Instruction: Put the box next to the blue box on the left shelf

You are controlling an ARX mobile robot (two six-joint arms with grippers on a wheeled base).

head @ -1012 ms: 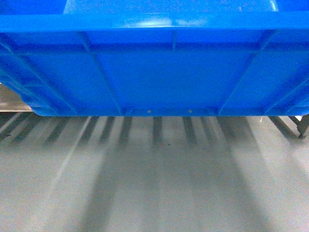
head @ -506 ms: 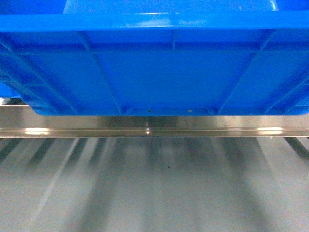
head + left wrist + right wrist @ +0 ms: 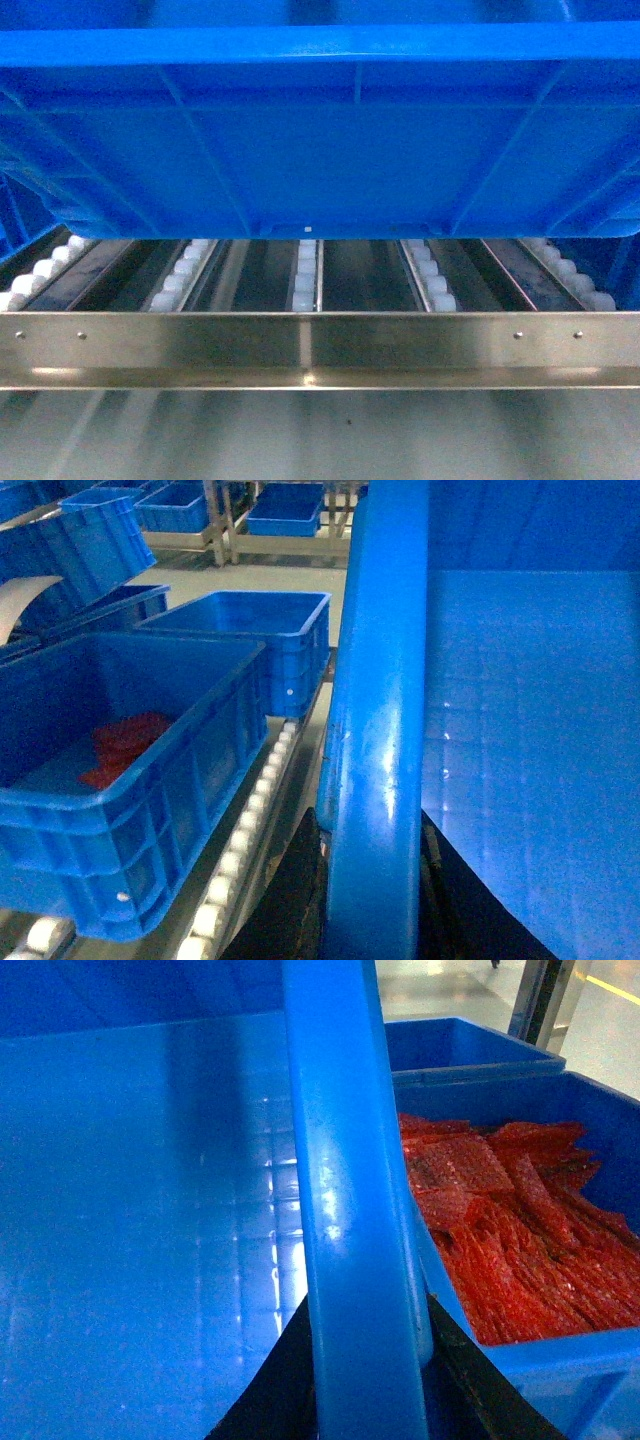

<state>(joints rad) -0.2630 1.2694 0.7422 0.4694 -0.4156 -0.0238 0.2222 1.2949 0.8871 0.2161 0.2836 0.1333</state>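
Facing unmarked ribbed box above roller shelf, no legible writing.

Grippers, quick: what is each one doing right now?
Left gripper: shut on the box, clamping its left rim.
Right gripper: shut on the box, clamping its right rim.

Grey floor below, streaked with shadows. Neighbouring blue crate holds red material; second blue crate just behind it. Another blue bin piled with red mesh bags. More blue crates on distant racks.
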